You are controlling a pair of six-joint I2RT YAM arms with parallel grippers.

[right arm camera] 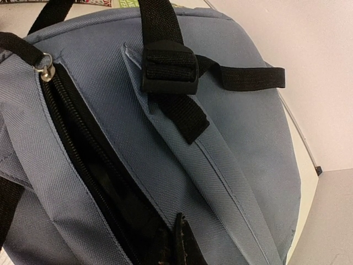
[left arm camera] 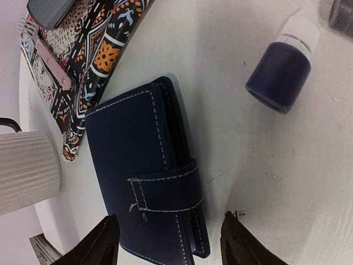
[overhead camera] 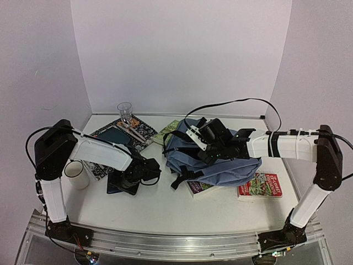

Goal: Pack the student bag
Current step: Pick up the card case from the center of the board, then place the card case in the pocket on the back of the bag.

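Note:
The student bag, grey-blue with black straps, lies right of the table's middle with its dark zipper opening parted. My right gripper is shut on the fabric edge of that opening; in the top view the right gripper sits on the bag's upper left. My left gripper is open, low over a navy stitched wallet. Its fingers stand either side of the wallet's strap end with small gaps. In the top view the left gripper is left of the bag.
A small blue bottle with a white cap lies beyond the wallet. A white ribbed cup stands to its left. A patterned mat holds a glass and a fork. A red book lies right of the bag.

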